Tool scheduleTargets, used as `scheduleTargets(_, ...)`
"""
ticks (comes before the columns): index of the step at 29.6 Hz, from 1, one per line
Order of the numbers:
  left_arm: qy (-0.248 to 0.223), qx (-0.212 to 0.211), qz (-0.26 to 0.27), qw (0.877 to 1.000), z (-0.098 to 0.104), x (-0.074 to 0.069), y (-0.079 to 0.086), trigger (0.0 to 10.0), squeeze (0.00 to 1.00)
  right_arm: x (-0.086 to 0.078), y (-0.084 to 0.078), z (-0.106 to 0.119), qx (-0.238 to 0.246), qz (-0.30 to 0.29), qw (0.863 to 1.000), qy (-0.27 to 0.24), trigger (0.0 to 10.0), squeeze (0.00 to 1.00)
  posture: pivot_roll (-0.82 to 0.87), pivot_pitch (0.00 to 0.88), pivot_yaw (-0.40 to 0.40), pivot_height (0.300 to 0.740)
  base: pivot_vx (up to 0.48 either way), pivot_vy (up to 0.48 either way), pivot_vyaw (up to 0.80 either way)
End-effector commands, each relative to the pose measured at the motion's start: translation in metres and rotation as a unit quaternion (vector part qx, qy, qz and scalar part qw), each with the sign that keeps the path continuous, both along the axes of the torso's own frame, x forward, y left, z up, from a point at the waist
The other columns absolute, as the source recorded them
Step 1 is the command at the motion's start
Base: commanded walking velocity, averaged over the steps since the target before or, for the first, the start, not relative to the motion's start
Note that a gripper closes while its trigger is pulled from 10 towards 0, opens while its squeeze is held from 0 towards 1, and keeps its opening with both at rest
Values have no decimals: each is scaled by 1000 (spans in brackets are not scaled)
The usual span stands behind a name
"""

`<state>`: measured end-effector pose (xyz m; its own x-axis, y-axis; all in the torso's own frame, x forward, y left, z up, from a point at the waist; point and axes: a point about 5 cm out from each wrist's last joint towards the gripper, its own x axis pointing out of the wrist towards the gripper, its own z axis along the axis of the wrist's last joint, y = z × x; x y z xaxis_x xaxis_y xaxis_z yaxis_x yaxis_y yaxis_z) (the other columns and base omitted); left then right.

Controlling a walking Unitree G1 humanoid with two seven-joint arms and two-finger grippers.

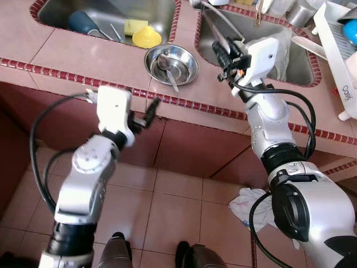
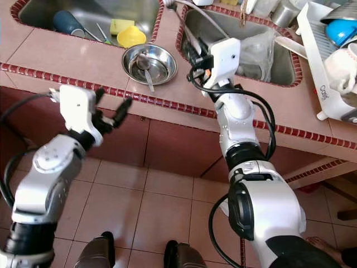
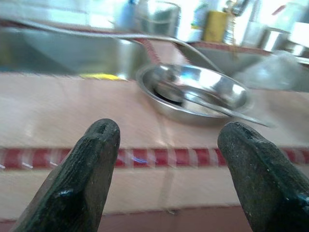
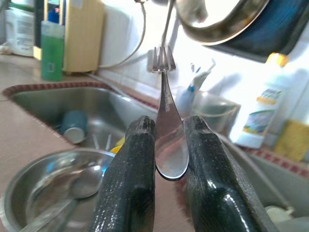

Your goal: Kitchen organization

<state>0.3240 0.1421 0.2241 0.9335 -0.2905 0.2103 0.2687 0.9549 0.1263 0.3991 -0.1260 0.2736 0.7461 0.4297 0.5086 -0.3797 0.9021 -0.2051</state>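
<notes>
A steel bowl (image 1: 171, 64) with a spoon (image 1: 168, 70) lying in it sits on the pink tiled counter between two sinks. My right gripper (image 1: 223, 54) is over the counter just right of the bowl, at the right sink's near corner. It is shut on the handle of a metal fork (image 4: 163, 92), whose tines point away from the wrist. My left gripper (image 1: 144, 114) hangs open and holds nothing. It is level with the counter's red-trimmed front edge, below and left of the bowl (image 3: 193, 92), with the fingertips (image 3: 101, 140) wide apart.
The left sink (image 1: 162, 11) holds a blue cup (image 1: 82, 22), a yellow sponge (image 1: 135, 25) and a yellow lid-like piece (image 1: 146, 38). A white dish rack (image 1: 337, 50) stands at the far right. A white cloth (image 1: 248, 204) lies on the floor tiles.
</notes>
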Motion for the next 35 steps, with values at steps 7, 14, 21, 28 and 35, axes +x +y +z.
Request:
scheduleTargets(7,-29,7,5,1000,8,18,0,10000,0,-4,-28,8,1,-64,998,-26,10000,0,194,105,-110,740,0,0,0)
scheduleTargets(14,-30,-4,-5,1000,5,28,-5,10000,0,-11,-33,-5,4,-86,996,-21,10000,0,164,52,-85,740,0,0,0)
scheduleTargets(21,-7,-23,-26,999,-11,32,-10,10000,0,-27,-37,-31,19,-112,994,-6,10000,0,136,18,-49,740,0,0,0)
scheduleTargets(28,14,-35,-42,998,-34,23,-12,10000,0,-46,-29,-68,40,-125,991,37,10000,0,133,0,-36,740,0,0,0)
scheduleTargets(35,21,-41,-46,998,-42,19,-12,10000,0,-59,-17,-87,38,-118,990,63,10000,0,141,0,-37,740,0,0,0)
